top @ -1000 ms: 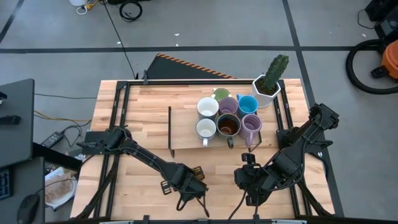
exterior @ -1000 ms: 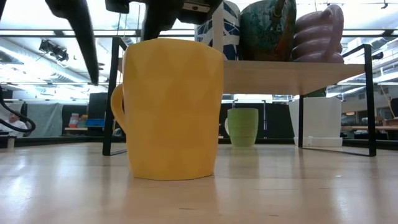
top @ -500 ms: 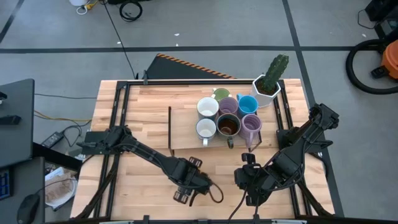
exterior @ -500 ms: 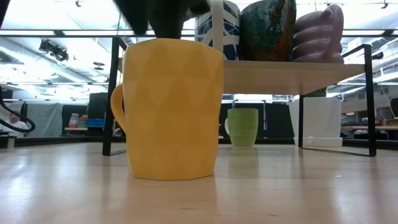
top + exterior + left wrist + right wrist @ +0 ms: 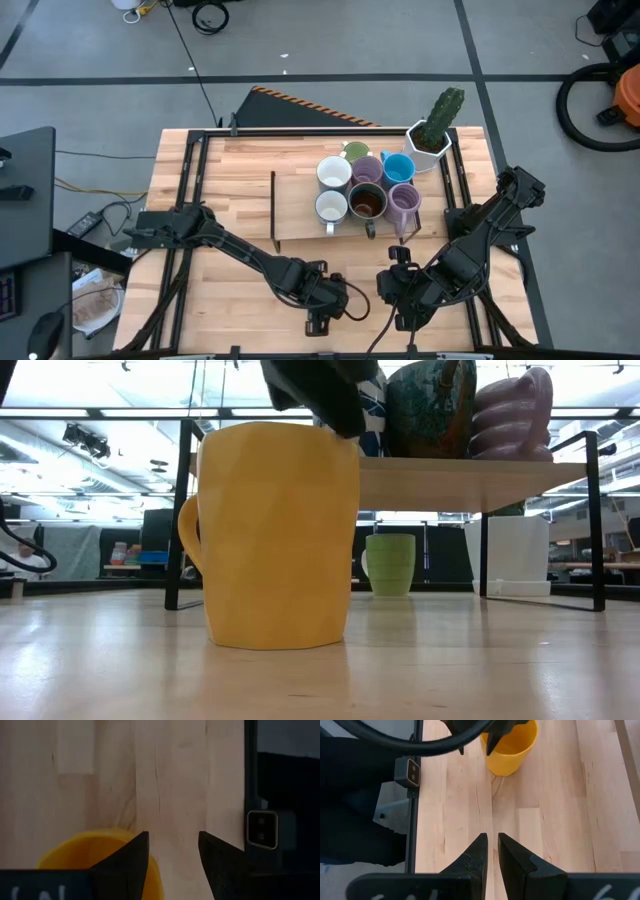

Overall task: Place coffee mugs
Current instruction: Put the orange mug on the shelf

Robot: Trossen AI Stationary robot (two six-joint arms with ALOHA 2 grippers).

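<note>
Faceted yellow ceramic mug (image 5: 275, 535) stands upright on the pale wooden bench (image 5: 230, 300) near its front edge. Left hand (image 5: 172, 865) hovers over the mug's rim, fingers spread, holding nothing. Right hand (image 5: 491, 851) waits just beside, fingers nearly pressed together, empty.

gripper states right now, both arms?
Left gripper: jaws open, holding nothing, above the yellow mug.
Right gripper: jaws nearly shut, holding nothing, over bare table.
</note>
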